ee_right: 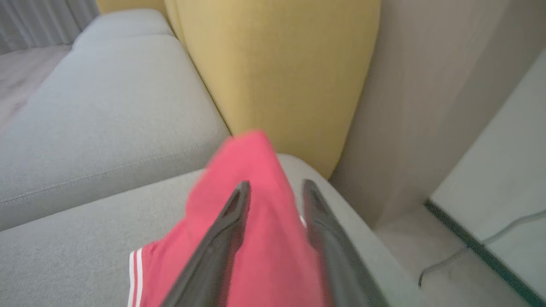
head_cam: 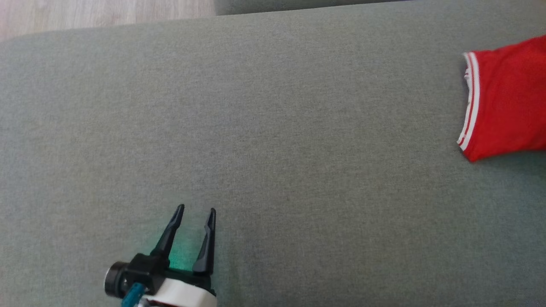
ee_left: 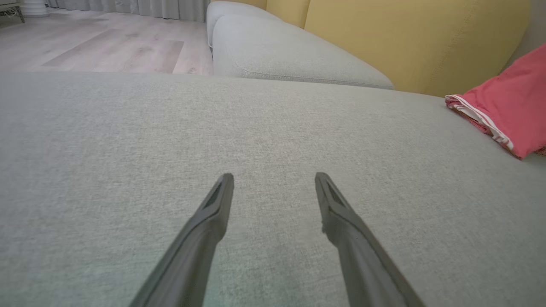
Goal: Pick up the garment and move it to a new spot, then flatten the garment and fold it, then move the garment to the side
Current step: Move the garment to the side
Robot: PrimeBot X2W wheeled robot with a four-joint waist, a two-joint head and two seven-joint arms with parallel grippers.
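**tinkerer_42:** Where's the garment at, and what are your hands doing?

**me:** The red garment (head_cam: pixel 507 98) is lying at the right end of the grey sofa seat (head_cam: pixel 273 128), close to the yellow backrest (ee_right: pixel 277 64), with its white-striped hem (head_cam: pixel 471 102) facing left. My right hand (ee_right: pixel 275 184) is down on it, fingers partway apart with a ridge of red cloth between them. That view's blurry, so I can't tell if it's pinching the cloth or not. My left hand (head_cam: pixel 196 208) is spread wide with nothing in it, hovering over bare seat at the near left, well apart from the cloth.

**tinkerer_42:** So is it grabbing or dropping off?

**me:** Honestly it fits both: cloth waiting to be carried off, or cloth parked at the side. Either way I reckon the risk is the seat's right edge, with floor just past it. I'd move the right hand straight up or down and not drag it sideways.
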